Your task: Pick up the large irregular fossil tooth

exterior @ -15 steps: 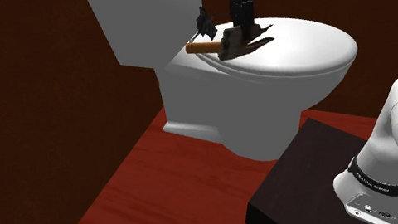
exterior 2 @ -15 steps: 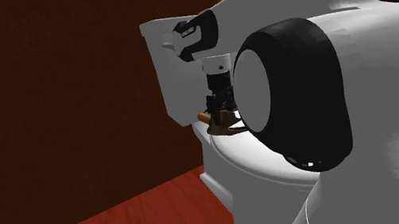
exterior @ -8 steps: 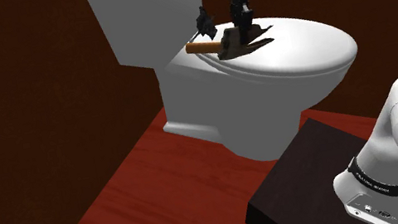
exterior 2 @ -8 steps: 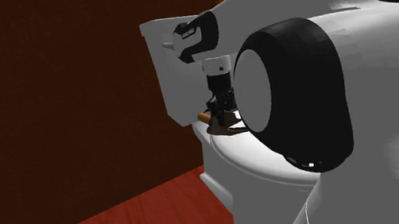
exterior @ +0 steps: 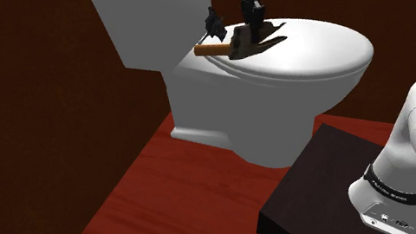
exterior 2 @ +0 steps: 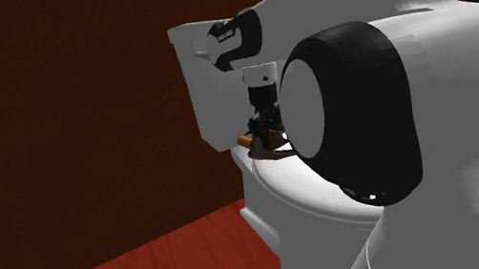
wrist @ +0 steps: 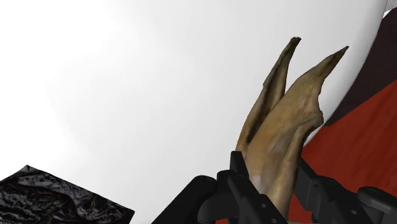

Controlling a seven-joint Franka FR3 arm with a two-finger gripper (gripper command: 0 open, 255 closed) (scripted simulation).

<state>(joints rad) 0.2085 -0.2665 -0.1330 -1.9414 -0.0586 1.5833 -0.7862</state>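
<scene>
Two tapering prongs of the fossil tooth [wrist: 286, 121] stick out well past the hand [wrist: 273, 191]. Wrist view: black fingers are clamped on the tooth's thicker root end, one on each side, no gap visible. Tooth is brown, ridged, uneven in section.

Shoulder view: tooth hangs under the hand at the back of the white toilet lid [exterior: 322, 52], very low. Cannot tell whether it is clear of the lid or resting on it. Brown cylinder [exterior: 209, 49] lies just beside it. Black lump [exterior: 213, 23] sits near, towards the tank.

Risks, as judged:
- Grip is on one end only, with most of the length overhanging. Tooth could pivot between the fingers on a fast lift.
- Ridged, irregular faces probably give little contact, so a slip is likely if the squeeze is light.
- If dropped, the lid is domed and smooth. Tooth could slide off onto the red floor [exterior: 161, 208], out of easy reach.
- A swinging prong could catch the cylinder, which looks free to roll.

A slow, straight-up lift seems safest.
</scene>
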